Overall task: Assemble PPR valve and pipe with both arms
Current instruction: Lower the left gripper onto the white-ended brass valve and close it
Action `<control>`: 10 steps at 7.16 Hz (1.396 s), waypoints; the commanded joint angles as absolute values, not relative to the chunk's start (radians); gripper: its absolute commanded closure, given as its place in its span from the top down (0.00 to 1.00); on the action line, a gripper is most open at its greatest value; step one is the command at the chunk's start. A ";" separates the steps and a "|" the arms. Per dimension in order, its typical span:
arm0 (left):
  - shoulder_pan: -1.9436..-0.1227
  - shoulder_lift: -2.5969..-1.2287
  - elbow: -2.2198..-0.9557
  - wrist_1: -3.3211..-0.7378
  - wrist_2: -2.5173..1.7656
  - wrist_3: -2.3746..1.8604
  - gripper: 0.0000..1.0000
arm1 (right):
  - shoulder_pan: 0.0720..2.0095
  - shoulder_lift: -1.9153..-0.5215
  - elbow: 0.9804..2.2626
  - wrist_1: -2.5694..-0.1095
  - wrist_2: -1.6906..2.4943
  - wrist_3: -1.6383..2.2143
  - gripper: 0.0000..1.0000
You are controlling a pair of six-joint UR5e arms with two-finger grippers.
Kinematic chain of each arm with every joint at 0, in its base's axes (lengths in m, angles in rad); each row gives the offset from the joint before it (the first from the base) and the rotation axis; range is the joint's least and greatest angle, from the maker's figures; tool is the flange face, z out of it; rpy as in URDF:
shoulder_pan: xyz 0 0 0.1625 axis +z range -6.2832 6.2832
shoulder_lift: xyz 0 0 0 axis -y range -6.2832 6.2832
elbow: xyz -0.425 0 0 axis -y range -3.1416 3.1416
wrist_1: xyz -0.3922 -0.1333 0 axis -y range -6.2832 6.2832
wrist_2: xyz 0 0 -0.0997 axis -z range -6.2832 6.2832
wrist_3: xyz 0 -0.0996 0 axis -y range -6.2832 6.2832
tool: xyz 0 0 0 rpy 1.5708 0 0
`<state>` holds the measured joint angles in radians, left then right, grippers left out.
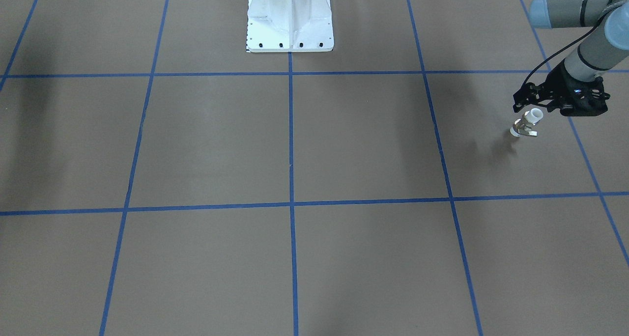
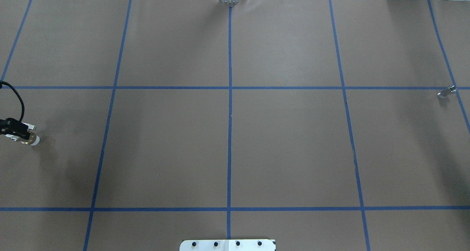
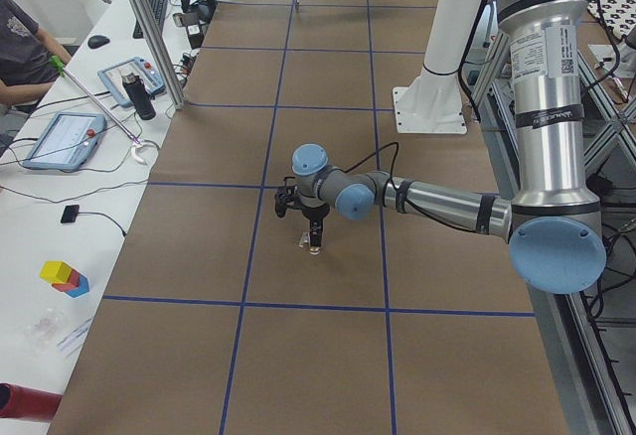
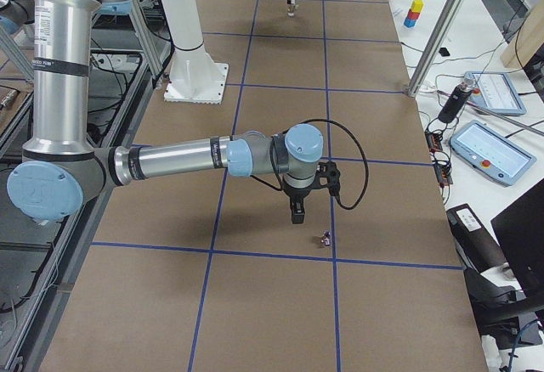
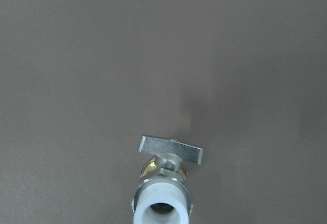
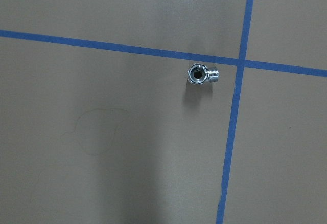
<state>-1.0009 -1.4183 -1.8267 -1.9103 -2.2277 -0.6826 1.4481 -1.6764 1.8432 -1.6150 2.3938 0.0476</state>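
Sitting just beneath left claw (image 3: 316, 228): PPR valve (image 1: 526, 123).

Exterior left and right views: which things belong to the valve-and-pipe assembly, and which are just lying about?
Job: PPR valve, pipe, left arm, right arm.
Lying about, on the side benches: tablets, coloured blocks.

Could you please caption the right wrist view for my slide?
The pipe sits on the brown table beside a blue tape crossing.
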 commanded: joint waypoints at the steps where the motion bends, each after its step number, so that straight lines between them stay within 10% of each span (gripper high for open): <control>1: -1.000 -1.428 -1.807 -1.911 -2.229 -0.681 0.87 | 1.448 -1.675 1.845 -1.614 2.398 0.046 1.00; 4: -1.000 -1.448 -1.790 -1.910 -2.229 -0.678 0.74 | 1.448 -1.675 1.842 -1.614 2.398 0.046 1.00; 7: -1.002 -1.447 -1.793 -1.908 -2.232 -0.677 0.00 | 1.448 -1.675 1.842 -1.614 2.398 0.046 1.00; 10: -1.008 -1.453 -1.822 -1.894 -2.240 -0.681 0.00 | 1.448 -1.675 1.844 -1.614 2.398 0.046 1.00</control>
